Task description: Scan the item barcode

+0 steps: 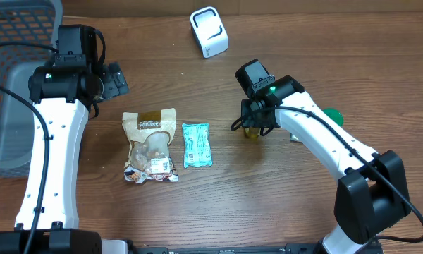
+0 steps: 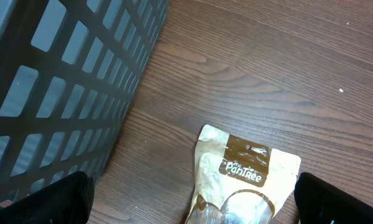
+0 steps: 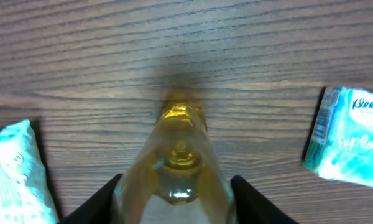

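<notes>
Between the right hand's (image 3: 176, 182) two black fingers (image 3: 96, 204) sits a clear bottle (image 3: 177, 140) of yellow liquid. The jaws are partly closed and pressed against its sides, and its far end points at the wooden surface (image 3: 174, 37); whether it touches the wood I cannot tell. Seen from overhead, hand and bottle are right of centre, well apart from the white scanner (image 1: 209, 32) near the top edge. Just beside the arm shows a green round thing (image 1: 331, 115), partly hidden. A Kleenex packet (image 3: 348, 146) lies near the bottle, on the right of the wrist view. Further left a teal packet (image 1: 196, 144) and, just beside it, a brown PanTree snack pouch (image 1: 151, 144) both lie flat. The left hand (image 1: 117, 79) hovers beyond the pouch with its jaws spread wide, holding nothing, near a dark mesh basket (image 1: 14, 77) at the left edge.
</notes>
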Controlling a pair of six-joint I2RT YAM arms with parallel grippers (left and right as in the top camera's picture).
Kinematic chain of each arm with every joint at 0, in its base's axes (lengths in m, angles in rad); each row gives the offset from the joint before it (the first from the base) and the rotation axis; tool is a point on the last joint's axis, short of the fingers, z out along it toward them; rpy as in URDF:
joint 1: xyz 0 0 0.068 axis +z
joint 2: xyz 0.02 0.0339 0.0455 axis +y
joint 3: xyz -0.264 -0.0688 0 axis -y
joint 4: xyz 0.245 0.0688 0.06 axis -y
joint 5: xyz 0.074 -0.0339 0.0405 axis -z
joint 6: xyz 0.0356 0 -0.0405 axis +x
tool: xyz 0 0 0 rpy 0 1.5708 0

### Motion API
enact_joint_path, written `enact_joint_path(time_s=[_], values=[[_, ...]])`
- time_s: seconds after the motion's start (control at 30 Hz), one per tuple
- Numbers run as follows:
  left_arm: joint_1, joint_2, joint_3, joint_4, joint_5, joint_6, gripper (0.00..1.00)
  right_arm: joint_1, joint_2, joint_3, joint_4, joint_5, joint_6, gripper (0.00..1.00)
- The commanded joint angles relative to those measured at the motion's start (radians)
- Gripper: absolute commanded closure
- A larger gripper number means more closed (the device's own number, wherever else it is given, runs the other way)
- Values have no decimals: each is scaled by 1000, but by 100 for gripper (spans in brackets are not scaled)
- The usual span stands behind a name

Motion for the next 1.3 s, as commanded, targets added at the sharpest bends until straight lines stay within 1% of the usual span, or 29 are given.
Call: enact_joint_path(time_s=[0.0, 0.1, 0.13, 0.17, 0.2, 0.37, 0.53, 0.63, 0.67, 0.7, 0.77, 0.83, 0.97, 1.17, 1.27], values=[[-2, -3, 5, 0, -10, 26, 1, 4, 7, -15, 1, 0, 3, 56], [-2, -3, 5, 0, -10, 26, 0, 4, 7, -15, 1, 0, 3, 55], [-2, -3, 4, 0, -10, 26, 0, 4, 7, -15, 2, 0, 3, 52], [-2, -3, 5, 0, -10, 26, 1, 4, 7, -15, 2, 0, 3, 46], [-2, -3, 5, 0, -10, 26, 0, 4, 7, -15, 4, 0, 3, 44], [-2, -3, 5, 0, -10, 26, 1, 4, 7, -15, 22, 0, 3, 44], [-2, -3, 5, 0, -10, 26, 0, 4, 7, -15, 24, -5, 3, 56], [-2, -3, 5, 0, -10, 26, 0, 4, 7, -14, 40, -26, 1, 58], [-2, -3, 5, 0, -10, 26, 0, 4, 7, -11, 46, -26, -5, 61], [-2, -3, 4, 0, -10, 26, 1, 4, 7, -3, 46, -26, -5, 67], [-2, -3, 5, 0, -10, 26, 1, 2, 6, 34, 41, -23, -5, 70], [-2, -3, 5, 0, -10, 26, 1, -1, 4, 93, 23, -22, -7, 76], [-2, -3, 5, 0, -10, 26, 1, -1, -3, 240, -32, -22, -57, 78], [-2, -3, 5, 0, -10, 26, 1, 4, -18, 473, -150, -23, -61, 79], [-2, -3, 5, 0, -10, 26, 0, 4, -24, 560, -216, -26, -61, 82]])
